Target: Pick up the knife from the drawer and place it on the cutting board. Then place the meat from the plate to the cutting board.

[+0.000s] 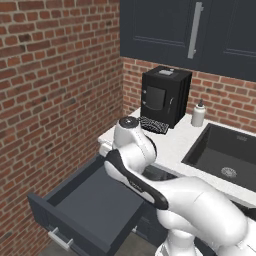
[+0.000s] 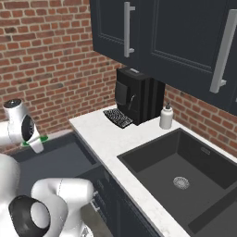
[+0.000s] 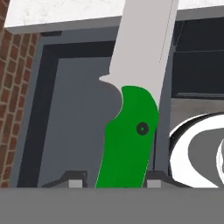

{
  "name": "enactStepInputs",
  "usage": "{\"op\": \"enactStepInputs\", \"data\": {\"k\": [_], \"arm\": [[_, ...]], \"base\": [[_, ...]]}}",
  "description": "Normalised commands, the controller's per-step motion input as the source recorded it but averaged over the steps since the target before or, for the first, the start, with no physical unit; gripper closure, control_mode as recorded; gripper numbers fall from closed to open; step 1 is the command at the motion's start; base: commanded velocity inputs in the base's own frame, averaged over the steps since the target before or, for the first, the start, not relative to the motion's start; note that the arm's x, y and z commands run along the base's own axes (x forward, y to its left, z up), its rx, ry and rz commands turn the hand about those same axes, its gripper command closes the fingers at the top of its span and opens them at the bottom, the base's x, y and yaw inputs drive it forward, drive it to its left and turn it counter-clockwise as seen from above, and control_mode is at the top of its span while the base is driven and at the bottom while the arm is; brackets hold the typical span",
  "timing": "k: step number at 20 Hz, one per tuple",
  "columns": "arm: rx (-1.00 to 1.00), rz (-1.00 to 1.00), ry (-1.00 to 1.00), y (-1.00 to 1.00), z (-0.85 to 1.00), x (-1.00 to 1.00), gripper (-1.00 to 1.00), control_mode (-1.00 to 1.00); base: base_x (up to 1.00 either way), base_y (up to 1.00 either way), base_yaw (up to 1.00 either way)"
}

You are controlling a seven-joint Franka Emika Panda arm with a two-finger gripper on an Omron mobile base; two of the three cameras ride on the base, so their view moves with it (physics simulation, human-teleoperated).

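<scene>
Over the open drawer, gripper clamps the knife by its handle. Recommend lifting straight, blade clear of the counter edge.

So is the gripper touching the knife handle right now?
Touching. In the hand view the right fingertip sits against the side of the knife's green handle, a narrow gap showing at the left one.

Arm folded low — end effector fingers flanking green handle.

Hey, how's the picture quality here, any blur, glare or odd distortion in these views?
Hand view: sharp, but the knife looms huge from closeness. Left base view: even flat light, no glare, soft shading inside the drawer. Right base view: crisp, no blur; the sink is dim.
</scene>
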Motion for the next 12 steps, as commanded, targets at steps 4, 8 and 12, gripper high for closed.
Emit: {"op": "enactStepInputs", "data": {"k": [4, 8, 12], "arm": [[0.0, -0.09, 0.0, -0.83, 0.37, -0.53, 1.0, -1.0], [0.01, -0.1, 0.0, -0.78, 0.56, -0.41, 1.0, -1.0], [0.01, -0.11, 0.02, -0.62, 0.78, -0.18, 1.0, -1.0]], "base": [[0.0, 0.0, 0.0], [0.0, 0.0, 0.0], [0.0, 0.0, 0.0]]}}
